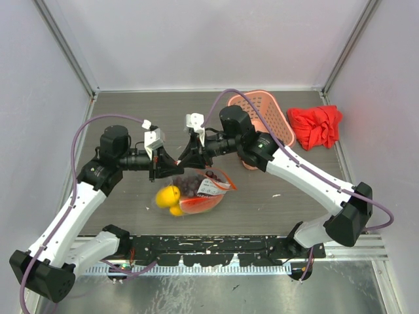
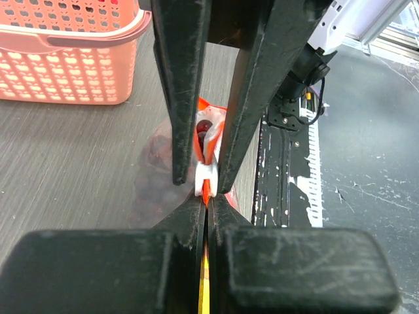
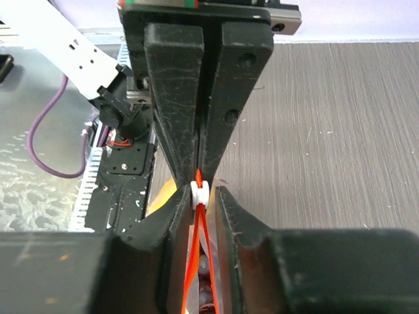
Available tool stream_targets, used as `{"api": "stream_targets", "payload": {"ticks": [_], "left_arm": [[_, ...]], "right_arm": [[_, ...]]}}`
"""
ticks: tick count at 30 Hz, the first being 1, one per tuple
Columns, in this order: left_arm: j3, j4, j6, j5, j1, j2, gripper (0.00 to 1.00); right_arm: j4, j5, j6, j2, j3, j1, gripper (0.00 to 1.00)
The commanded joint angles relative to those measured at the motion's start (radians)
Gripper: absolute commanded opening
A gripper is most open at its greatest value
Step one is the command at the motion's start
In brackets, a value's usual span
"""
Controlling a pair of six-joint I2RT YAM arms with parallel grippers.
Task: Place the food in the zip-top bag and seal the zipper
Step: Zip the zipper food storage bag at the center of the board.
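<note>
The zip-top bag point(image 1: 211, 195) lies at the table's front centre, with the dark purple grapes point(image 1: 190, 183) inside. Two yellow pieces sit at its left end; I cannot tell whether the plastic covers them. Both grippers meet over the bag's mouth. My left gripper point(image 1: 169, 167) point(image 2: 206, 206) is shut on the orange-red zipper point(image 2: 205, 191). My right gripper point(image 1: 185, 159) point(image 3: 201, 193) is closing around the white slider point(image 3: 200, 192) directly in front of it. Behind the slider, the two zipper strips point(image 3: 194, 261) still spread apart.
A pink lattice basket point(image 1: 262, 111) point(image 2: 65, 52) stands at the back right, just behind the right arm. A red cloth point(image 1: 315, 126) lies beside it at the far right. The metal rail with the arm bases point(image 1: 216, 245) runs along the near edge.
</note>
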Motion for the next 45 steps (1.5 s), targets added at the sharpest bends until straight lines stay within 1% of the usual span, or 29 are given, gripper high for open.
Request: {"api": "stream_targets", "payload": {"ticks": [1, 5, 6, 7, 18, 27, 32, 45], "left_arm": [[0.034, 0.042, 0.018, 0.016, -0.002, -0.032, 0.0], [0.033, 0.04, 0.018, 0.009, -0.002, -0.038, 0.0], [0.033, 0.041, 0.018, 0.005, -0.002, -0.041, 0.0], [0.033, 0.041, 0.019, 0.0, -0.002, -0.043, 0.0], [0.033, 0.042, 0.01, -0.042, -0.002, -0.061, 0.0], [0.028, 0.049, 0.003, -0.079, -0.002, -0.075, 0.0], [0.017, 0.068, -0.011, -0.101, -0.002, -0.083, 0.0], [0.007, 0.068, -0.028, -0.209, -0.002, -0.083, 0.0]], "right_arm": [[0.064, -0.027, 0.015, -0.006, 0.054, 0.007, 0.21], [0.046, -0.025, 0.006, -0.006, 0.054, 0.007, 0.05], [0.036, -0.022, 0.0, -0.006, 0.053, 0.007, 0.01], [0.025, -0.016, -0.006, -0.008, 0.053, 0.007, 0.01], [-0.085, 0.068, -0.057, -0.057, 0.024, 0.007, 0.01], [-0.177, 0.174, -0.093, -0.093, -0.003, 0.007, 0.0], [-0.199, 0.231, -0.102, -0.121, -0.031, 0.007, 0.0], [-0.287, 0.399, -0.117, -0.159, -0.086, 0.005, 0.0]]}}
